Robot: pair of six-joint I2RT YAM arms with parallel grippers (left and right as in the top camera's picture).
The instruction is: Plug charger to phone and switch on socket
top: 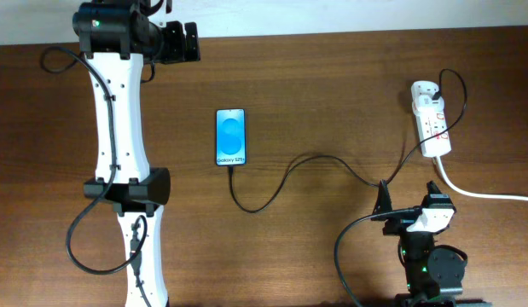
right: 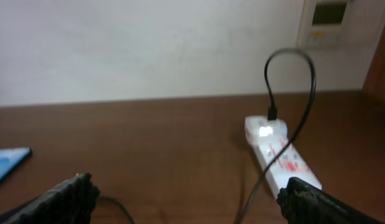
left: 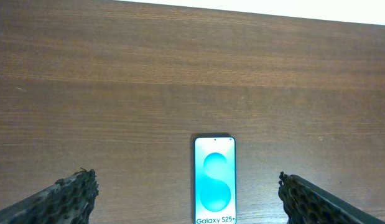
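Left wrist view shows the left gripper (left: 186, 186) with its jaws spread wide and nothing between them, its dark textured fingers (left: 68, 199) low at either side over the brown wooden table (left: 180, 74). The phone (left: 214, 183) lies flat just ahead of the gap, touching neither finger. Its blue screen faces up and the black "Galaxy S25+" text sits at the end nearest the jaws. That end is cut by the frame, so its port is hidden here. The right gripper (right: 186, 190) is likewise wide open and empty, its fingers (right: 316, 202) at the lower corners. Ahead of it, toward the finger at the frame's right, the socket (right: 280, 158) lies lengthwise, pointing away from the jaws. The charger (right: 307, 106) arches up from the socket's far end, where a bright spot glows, and drops back across the strip toward the jaws. Overhead, the cable passes just beside one finger of the right gripper; whether they touch I cannot tell. From there it sags in a loop away from those jaws, and its tip meets the phone's lower edge, seemingly seated. A thick white cord (top: 481, 194) leaves the socket's near end and runs off past that gripper's outer side. The left gripper hangs well beyond the phone's top end.
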